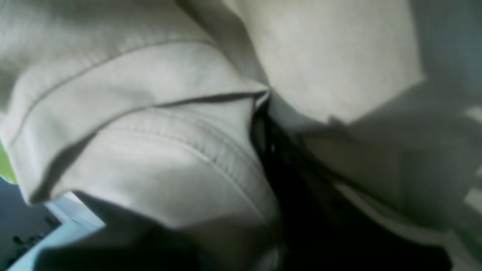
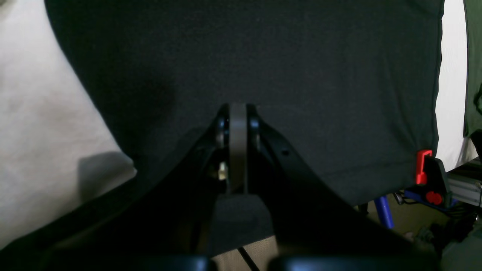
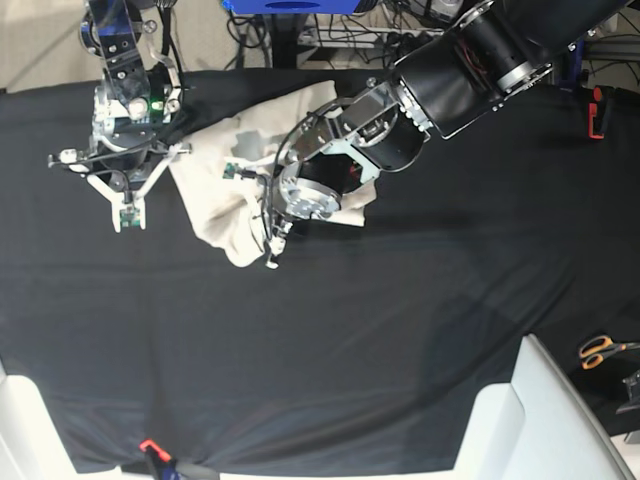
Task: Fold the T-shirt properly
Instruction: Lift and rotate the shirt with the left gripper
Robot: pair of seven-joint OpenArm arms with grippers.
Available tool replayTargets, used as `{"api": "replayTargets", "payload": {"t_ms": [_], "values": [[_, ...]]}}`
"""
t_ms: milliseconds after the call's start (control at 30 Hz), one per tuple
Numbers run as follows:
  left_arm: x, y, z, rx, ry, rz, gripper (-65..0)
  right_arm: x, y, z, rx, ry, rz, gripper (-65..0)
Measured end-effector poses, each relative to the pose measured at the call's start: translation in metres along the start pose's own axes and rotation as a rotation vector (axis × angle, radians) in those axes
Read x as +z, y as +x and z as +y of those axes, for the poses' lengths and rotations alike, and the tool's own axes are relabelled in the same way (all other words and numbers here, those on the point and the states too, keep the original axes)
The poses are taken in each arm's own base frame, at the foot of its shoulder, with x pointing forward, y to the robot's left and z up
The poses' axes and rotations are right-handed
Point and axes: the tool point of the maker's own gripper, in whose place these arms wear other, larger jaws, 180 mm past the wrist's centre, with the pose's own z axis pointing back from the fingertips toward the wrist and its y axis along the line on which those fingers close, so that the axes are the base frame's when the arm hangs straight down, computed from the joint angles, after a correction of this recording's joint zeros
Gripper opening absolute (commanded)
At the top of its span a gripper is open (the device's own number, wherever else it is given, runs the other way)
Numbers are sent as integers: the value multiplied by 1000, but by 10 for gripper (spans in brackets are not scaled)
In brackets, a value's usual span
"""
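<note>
The cream T-shirt lies crumpled at the back middle of the black tablecloth. My left gripper is at the shirt's near edge. In the left wrist view the T-shirt fills the frame with hemmed folds that gather at the dark fingers, so the left gripper is shut on the cloth. My right gripper hangs over bare tablecloth just left of the shirt. Seen from the right wrist, the right gripper is shut with nothing in it, and the T-shirt lies to its left.
Orange-handled scissors lie at the right edge. A red clamp holds the tablecloth at the far right, and another red clamp at the near edge. A white panel covers the near right corner.
</note>
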Motion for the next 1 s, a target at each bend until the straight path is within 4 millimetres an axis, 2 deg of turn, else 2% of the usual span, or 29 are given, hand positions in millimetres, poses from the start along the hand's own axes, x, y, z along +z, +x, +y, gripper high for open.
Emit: {"api": "replayTargets", "payload": {"t_ms": [200, 300, 467, 733, 867, 1000], "values": [[11, 25, 12, -40, 42, -92, -650, 0, 0, 0, -1, 0, 0, -650], [13, 28, 16, -42, 54, -100, -650, -1, -1, -4, -11, -9, 7, -650], [14, 29, 16, -44, 54, -107, -650, -8, -6, -32, -57, -72, 28, -650], [14, 38, 12, -71, 51, -138, -650, -13, -17, -61, -156, -148, 70, -650], [14, 44, 4, -100, 37, -150, -650, -13, -11, -60, -170, -148, 40, -650], [14, 45, 5, -106, 38, -150, -650, -13, -11, -63, -171, -154, 39, -650]]}}
